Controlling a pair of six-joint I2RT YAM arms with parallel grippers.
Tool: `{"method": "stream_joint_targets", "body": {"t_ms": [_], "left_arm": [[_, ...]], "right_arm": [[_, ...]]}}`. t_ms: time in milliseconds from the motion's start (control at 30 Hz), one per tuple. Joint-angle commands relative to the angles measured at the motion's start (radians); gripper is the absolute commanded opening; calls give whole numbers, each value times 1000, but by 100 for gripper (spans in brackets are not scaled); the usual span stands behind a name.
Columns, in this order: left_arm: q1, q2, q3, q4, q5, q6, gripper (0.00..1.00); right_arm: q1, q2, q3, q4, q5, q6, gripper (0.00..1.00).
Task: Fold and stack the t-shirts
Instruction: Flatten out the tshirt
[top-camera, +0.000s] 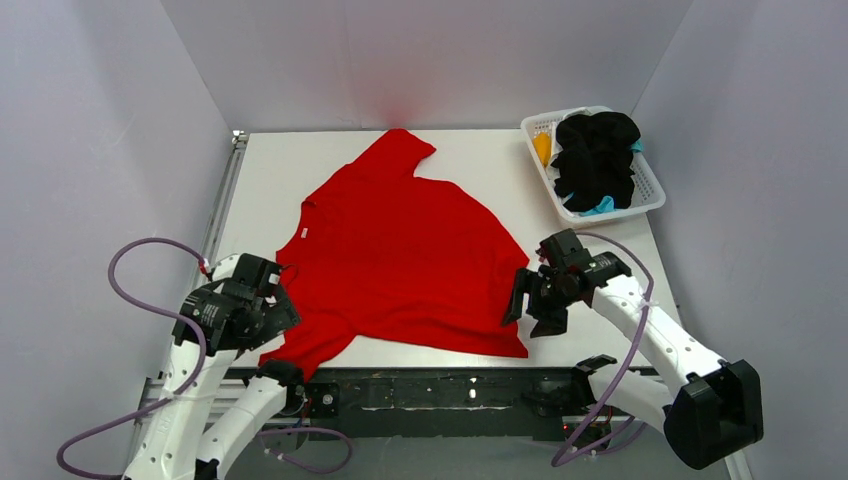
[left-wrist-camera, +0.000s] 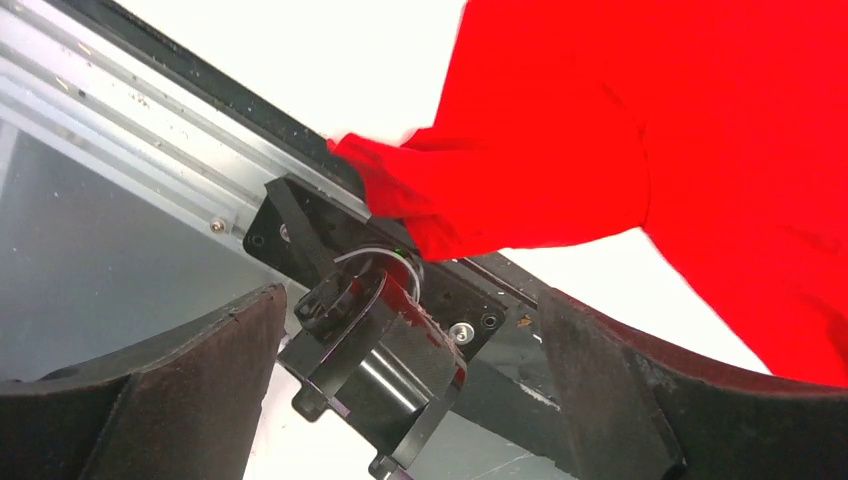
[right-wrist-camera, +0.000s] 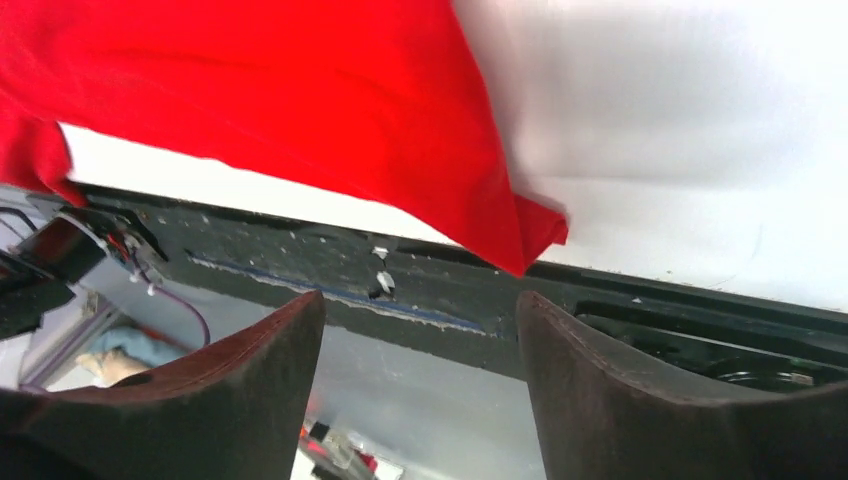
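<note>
A bright red t-shirt (top-camera: 400, 250) lies spread on the white table, collar to the left, one sleeve at the far edge and one hanging over the near edge. It also shows in the left wrist view (left-wrist-camera: 620, 140) and the right wrist view (right-wrist-camera: 270, 90). My left gripper (top-camera: 275, 312) is open and empty, above the near sleeve (left-wrist-camera: 400, 195). My right gripper (top-camera: 528, 308) is open and empty, just right of the shirt's near hem corner (right-wrist-camera: 530, 235). A black shirt (top-camera: 595, 155), an orange-yellow one (top-camera: 543, 148) and a teal one (top-camera: 601, 206) sit bunched in the basket.
A white lattice basket (top-camera: 648, 190) stands at the table's far right. The table's near edge is a black rail (top-camera: 440, 390) with the arm bases (left-wrist-camera: 385, 350) below it. Grey walls close in the left, far and right sides.
</note>
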Motion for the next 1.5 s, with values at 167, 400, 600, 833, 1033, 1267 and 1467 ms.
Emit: {"method": "stream_joint_targets", "body": {"t_ms": [167, 400, 600, 833, 1033, 1267, 1467], "left_arm": [[0, 136, -92, 351, 302, 157, 98], [21, 475, -79, 537, 405, 119, 98], [62, 515, -235, 718, 367, 108, 98], [77, 541, -338, 712, 352, 104, 98], [82, 497, -389, 683, 304, 98, 98], [84, 466, -415, 694, 293, 96, 98], [83, 467, -410, 672, 308, 91, 98]], "right_arm": [[-110, 151, 281, 130, 253, 12, 78], [-167, 561, 599, 242, 418, -68, 65], [-167, 795, 727, 245, 427, -176, 61], [-167, 865, 705, 269, 369, -228, 61], [-148, 895, 649, 298, 313, -228, 53], [-93, 935, 693, 245, 348, -225, 21], [-77, 905, 771, 160, 474, -233, 1]]}}
